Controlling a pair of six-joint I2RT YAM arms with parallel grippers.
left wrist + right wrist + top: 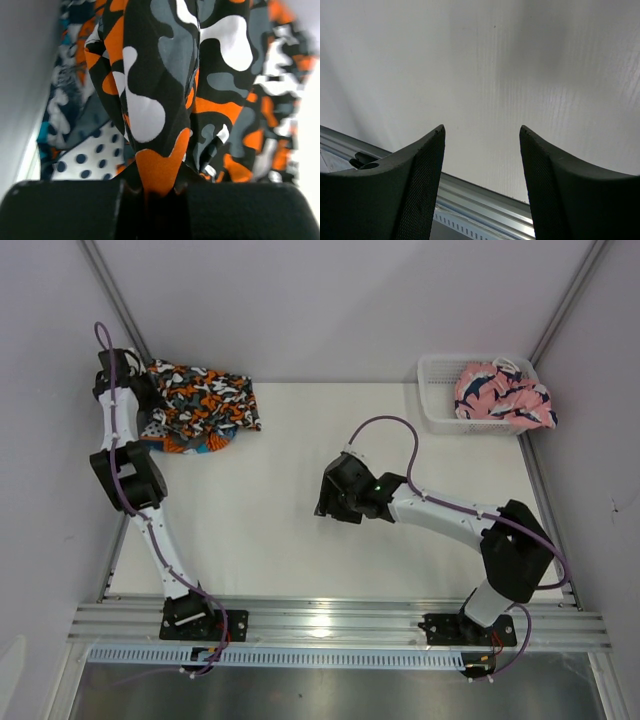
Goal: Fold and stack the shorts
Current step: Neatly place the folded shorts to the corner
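Note:
The blotched orange, black, white and grey shorts (210, 398) lie bunched at the table's back left corner. They rest on the teal-blue, orange and white shorts (178, 437). My left gripper (138, 378) is at the left edge of that pile. In the left wrist view it (160, 189) is shut on a fold of the blotched shorts (165, 90), which rise from its jaws. The teal shorts (70, 125) show beside them. My right gripper (325, 502) hovers over the bare middle of the table, open (481, 131) with nothing between its fingers.
A white mesh basket (437, 412) stands at the back right with a pink printed garment (500, 395) in it. White walls close in the table at left, back and right. An aluminium rail (340, 622) runs along the near edge.

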